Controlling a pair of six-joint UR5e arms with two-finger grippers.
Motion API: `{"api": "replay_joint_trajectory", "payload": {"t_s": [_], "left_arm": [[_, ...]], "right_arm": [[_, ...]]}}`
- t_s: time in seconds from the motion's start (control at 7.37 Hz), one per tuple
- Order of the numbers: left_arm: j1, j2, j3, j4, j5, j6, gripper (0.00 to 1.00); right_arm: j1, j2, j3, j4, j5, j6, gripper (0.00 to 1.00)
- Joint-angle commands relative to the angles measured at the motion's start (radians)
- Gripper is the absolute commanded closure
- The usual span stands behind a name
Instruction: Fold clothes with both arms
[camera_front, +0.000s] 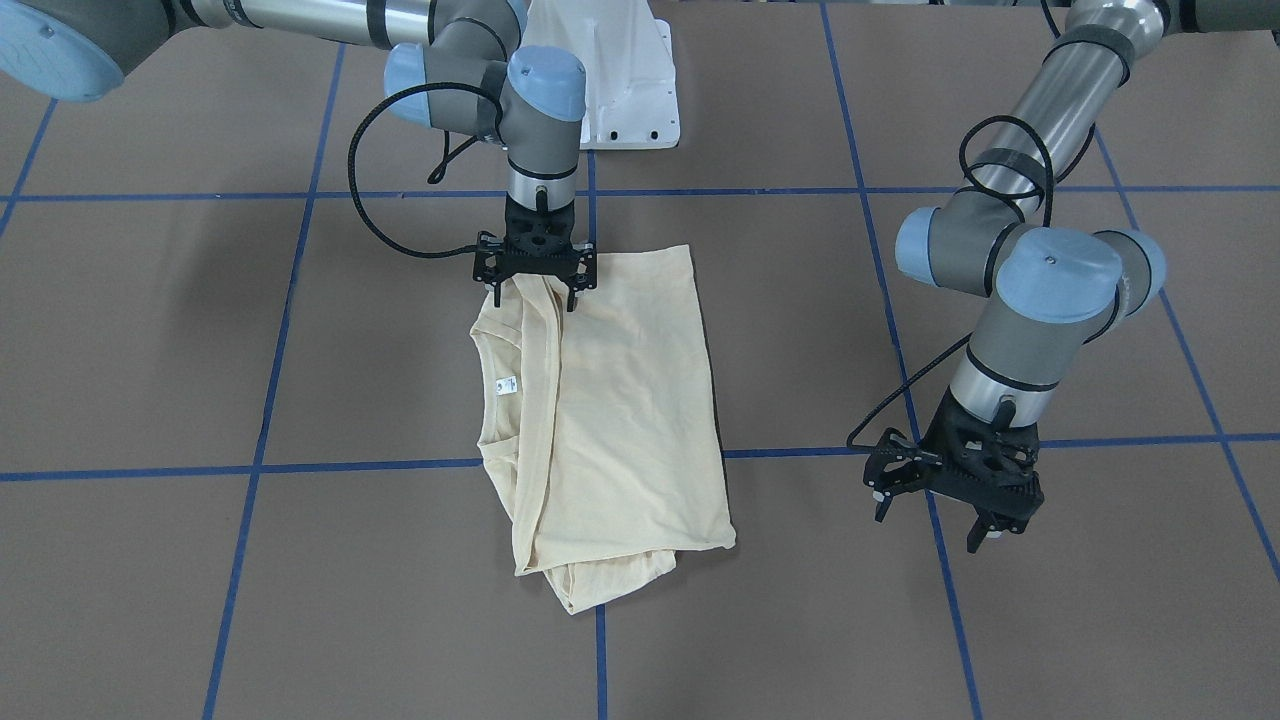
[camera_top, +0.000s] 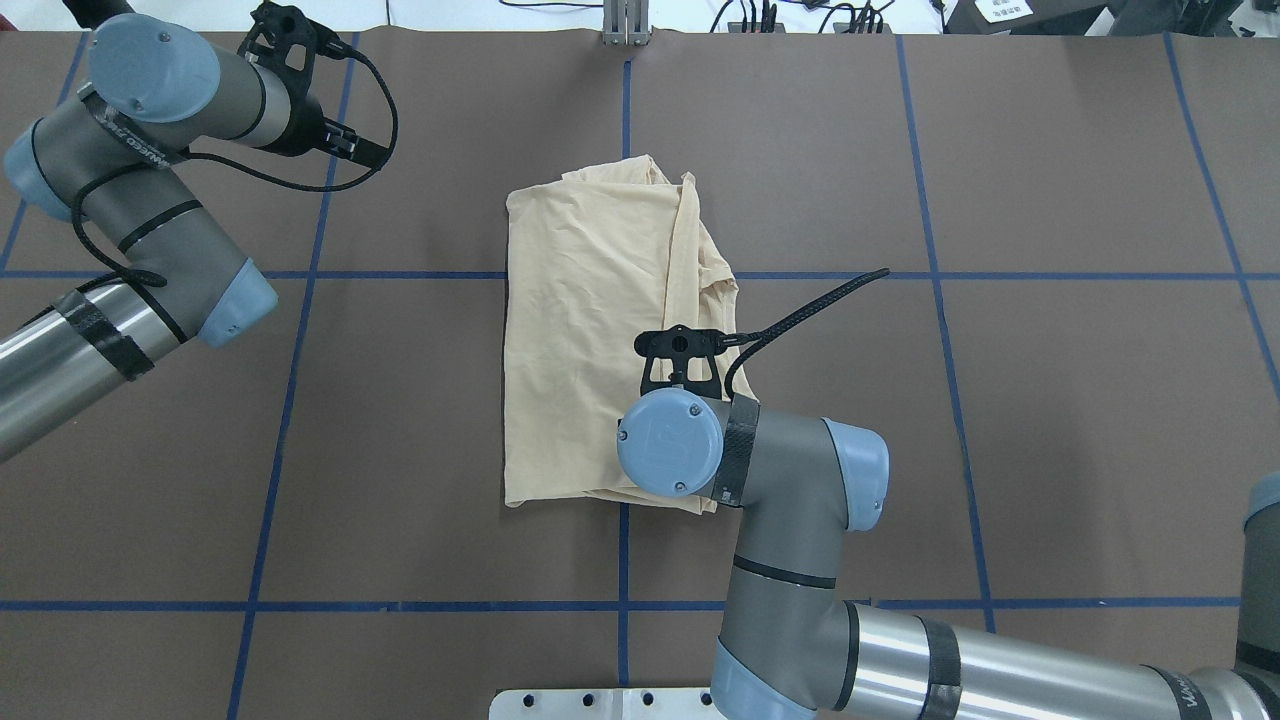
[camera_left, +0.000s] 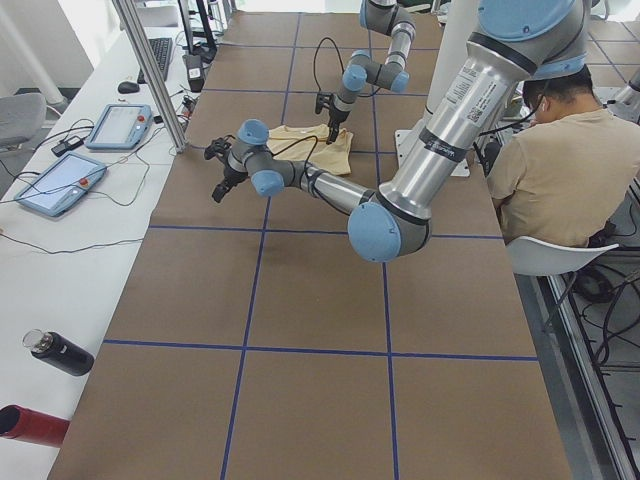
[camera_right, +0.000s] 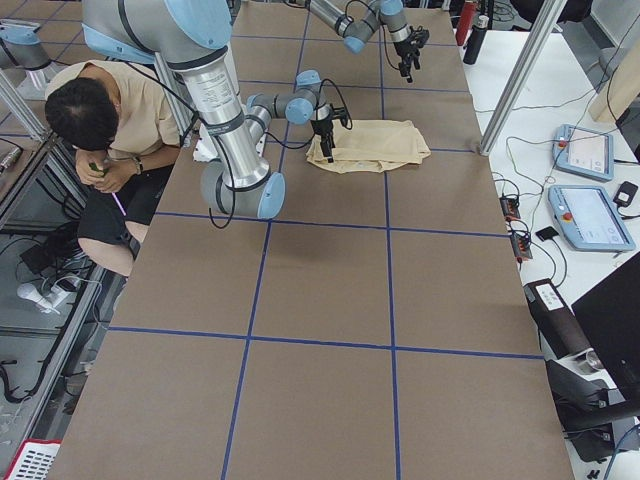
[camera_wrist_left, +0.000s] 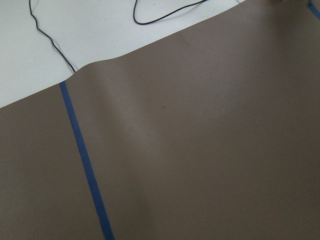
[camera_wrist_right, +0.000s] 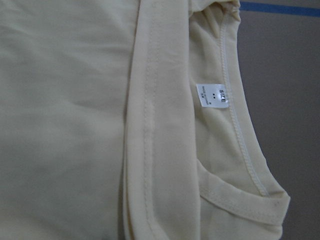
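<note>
Left gripper (camera_front: 926, 528) is pictured at the lower right of the front-facing view, its fingers spread above the bare table (camera_front: 150, 350), well apart from the shirt (camera_front: 620, 420). The right gripper (camera_front: 535, 300), likewise spread, is seen at the shirt's upper left corner; whether cloth is touched cannot be told. The folded cream shirt is laid at the frame's centre, its neck label (camera_front: 506, 384) shown near the left edge and a blue tape line (camera_front: 350, 466) running beneath it.

From overhead, the shirt is seen at centre, the right arm's wrist is placed over its lower right part, and the left gripper is found in the upper left corner.

In the left side view, the shirt is shown far up the table, and a seated man (camera_left: 565, 180) is caught at the right edge.

In the right side view, the shirt is seen at upper centre, with the near arm's gripper at its left end.

Only brown table, tape, a white surface and a black cable (camera_wrist_left: 50, 45) are shown by the left wrist camera.

The right wrist view is filled by cream fabric, collar seam and label.
</note>
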Motion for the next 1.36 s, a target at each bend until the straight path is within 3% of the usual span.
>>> {"api": "replay_joint_trajectory", "payload": {"t_s": [0.0,0.27,0.54,0.81,1.09,1.22], "left_arm": [[0.002,0.001,0.000,0.000,0.000,-0.001,0.00],[0.007,0.001,-0.003,-0.002,0.002,-0.019,0.00],[0.020,0.001,0.000,-0.020,0.002,-0.024,0.00],[0.022,0.001,0.001,-0.020,0.002,-0.024,0.00],[0.022,0.001,0.000,-0.020,0.002,-0.024,0.00],[0.024,0.002,0.000,-0.020,0.002,-0.024,0.00]], "right_arm": [[0.012,-0.006,0.008,-0.029,-0.001,-0.026,0.00],[0.044,-0.038,0.013,-0.031,-0.001,-0.082,0.00],[0.055,-0.177,0.161,-0.050,-0.001,-0.145,0.00],[0.055,-0.287,0.247,-0.049,-0.035,-0.133,0.00],[0.038,-0.287,0.283,-0.046,-0.032,-0.109,0.00],[0.047,-0.219,0.260,-0.043,-0.032,-0.106,0.00]]}}
